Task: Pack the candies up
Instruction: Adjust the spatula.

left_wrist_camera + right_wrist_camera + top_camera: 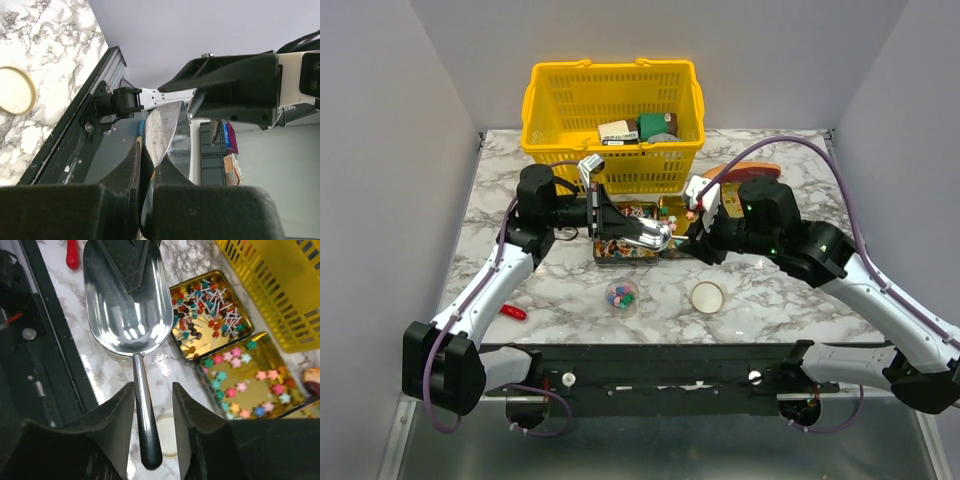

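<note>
Candies fill two gold tins: stick-mounted ones (210, 307) and star-shaped pink, green and blue ones (240, 382). More candies sit in a small clear cup (622, 296) near the front. A shiny metal scoop (125, 300) hangs above the table. My left gripper (150, 150) is shut on the edge of the scoop's bowl (162, 132). My right gripper (153, 386) is open, and the scoop's dark handle (147, 430) lies between its fingers, against the left one with a gap to the right one. In the top view both grippers, left (610, 225) and right (692, 232), meet over the tins (625, 250).
A yellow basket (615, 120) with boxes stands at the back. A round cream lid (707, 296) lies near the cup. A small red object (513, 312) rests at the front left. A red-brown slab (752, 170) lies behind the right arm.
</note>
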`<control>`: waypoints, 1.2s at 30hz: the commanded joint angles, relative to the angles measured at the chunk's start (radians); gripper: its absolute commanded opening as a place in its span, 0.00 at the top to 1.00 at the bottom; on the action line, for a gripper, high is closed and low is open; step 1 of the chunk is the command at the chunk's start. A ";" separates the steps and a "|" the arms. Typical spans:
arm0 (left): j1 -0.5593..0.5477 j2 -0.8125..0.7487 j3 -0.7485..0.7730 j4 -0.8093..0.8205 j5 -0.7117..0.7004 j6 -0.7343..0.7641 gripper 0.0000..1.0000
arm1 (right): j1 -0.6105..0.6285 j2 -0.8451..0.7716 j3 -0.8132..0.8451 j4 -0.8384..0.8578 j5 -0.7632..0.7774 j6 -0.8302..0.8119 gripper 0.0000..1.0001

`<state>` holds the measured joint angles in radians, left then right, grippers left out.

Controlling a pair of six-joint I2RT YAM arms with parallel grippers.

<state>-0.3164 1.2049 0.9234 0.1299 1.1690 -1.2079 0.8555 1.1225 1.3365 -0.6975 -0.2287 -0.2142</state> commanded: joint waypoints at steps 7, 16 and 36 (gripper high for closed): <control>-0.006 -0.022 -0.029 0.020 0.038 -0.001 1.00 | 0.000 0.003 0.023 -0.016 0.003 0.030 0.90; -0.006 -0.004 -0.046 0.039 0.035 -0.010 1.00 | -0.001 -0.013 0.026 0.004 -0.006 0.052 0.62; -0.003 0.073 -0.055 -0.038 -0.008 0.083 1.00 | -0.001 -0.020 0.081 0.018 0.055 0.130 0.99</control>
<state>-0.3202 1.2396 0.8745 0.1947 1.2251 -1.2205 0.8627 1.1194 1.3483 -0.7483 -0.2672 -0.1459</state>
